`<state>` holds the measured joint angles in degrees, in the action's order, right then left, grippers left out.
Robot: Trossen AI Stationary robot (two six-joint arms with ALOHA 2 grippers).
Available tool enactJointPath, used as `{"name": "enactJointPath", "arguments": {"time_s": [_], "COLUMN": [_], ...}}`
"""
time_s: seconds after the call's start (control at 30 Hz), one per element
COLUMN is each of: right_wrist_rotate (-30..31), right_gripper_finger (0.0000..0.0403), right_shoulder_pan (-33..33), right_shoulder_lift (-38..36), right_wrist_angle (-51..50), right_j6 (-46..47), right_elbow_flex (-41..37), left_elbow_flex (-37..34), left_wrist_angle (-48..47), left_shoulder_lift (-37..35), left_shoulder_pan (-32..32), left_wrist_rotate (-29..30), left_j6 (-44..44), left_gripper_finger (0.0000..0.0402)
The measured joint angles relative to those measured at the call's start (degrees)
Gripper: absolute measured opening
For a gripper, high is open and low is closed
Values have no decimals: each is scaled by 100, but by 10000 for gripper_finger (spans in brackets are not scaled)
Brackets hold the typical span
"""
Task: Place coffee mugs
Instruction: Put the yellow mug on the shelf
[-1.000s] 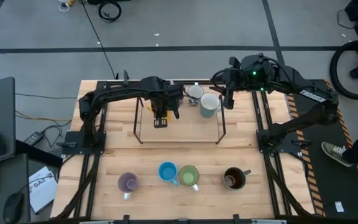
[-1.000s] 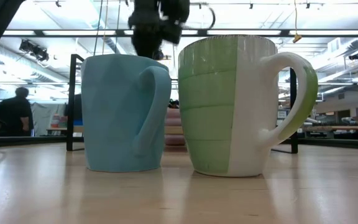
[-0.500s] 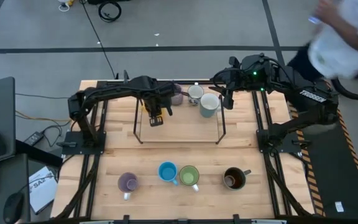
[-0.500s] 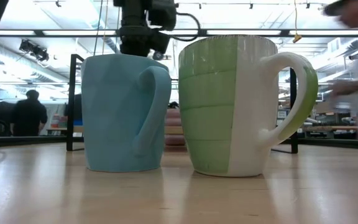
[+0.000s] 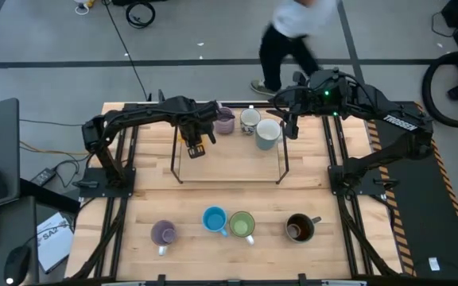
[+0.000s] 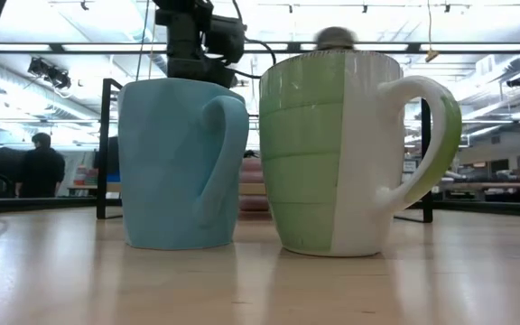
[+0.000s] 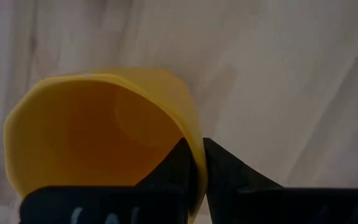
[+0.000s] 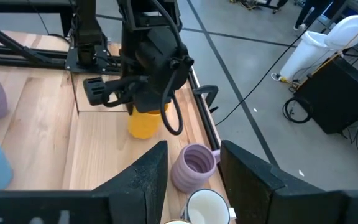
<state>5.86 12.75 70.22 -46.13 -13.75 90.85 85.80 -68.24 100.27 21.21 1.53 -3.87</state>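
Observation:
A yellow mug [image 8: 144, 124] hangs below my left gripper [image 5: 193, 148], which is shut on it inside the left part of a black wire frame [image 5: 280, 163]. A lavender mug [image 5: 225, 123], a white patterned mug [image 5: 250, 120] and a pale grey mug [image 5: 267, 133] stand on their bases at the frame's far side. Along the near side stand another lavender mug [image 5: 163, 233], a blue mug [image 5: 213, 219], a green mug [image 5: 242, 226] and a dark brown mug [image 5: 299, 228]. My right gripper [image 8: 194, 148] waits open, raised at the frame's far right corner. My left gripper pinches the yellow mug's wall at the rim [image 7: 197, 149], one finger [image 7: 180, 163] inside the mug and one outside. The fingers come from above, pointing down. The mug hangs upright below them; whether its base touches the table, I cannot tell.
The wooden table [image 5: 213, 191] has bare room between the frame and the near row of mugs. A person [image 5: 293, 32] is walking on the floor just beyond the far edge. In the low view the blue mug [image 6: 183, 162] and the green mug [image 6: 332, 153] fill the foreground.
My left gripper has carried the yellow mug toward the table's left edge inside the frame, sinking a little and rolling slightly, still shut on it. A person has walked along the far side of the table from right to left.

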Motion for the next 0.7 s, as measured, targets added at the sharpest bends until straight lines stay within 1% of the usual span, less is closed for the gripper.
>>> {"name": "enactJointPath", "arguments": {"time_s": [0.1,0.4,0.57,0.7], "right_wrist_rotate": [0,-1,-1,-1], "right_gripper_finger": [154,154,154,154], "right_shoulder_pan": [0,0,0,0], "right_shoulder_lift": [0,0,0,0], "right_wrist_angle": [0,13,7,8], "right_j6": [-19,-36,-34,-30], "right_elbow_flex": [0,0,0,0], "left_elbow_flex": [0,0,0,1], "left_wrist_angle": [-5,9,-4,-46], "left_shoulder_lift": [0,15,17,20], "left_shoulder_pan": [-2,-9,-54,-47], "left_wrist_rotate": [143,182,373,372], "left_j6": [24,-24,-25,-29], "left_gripper_finger": [32,32,32,32]}}
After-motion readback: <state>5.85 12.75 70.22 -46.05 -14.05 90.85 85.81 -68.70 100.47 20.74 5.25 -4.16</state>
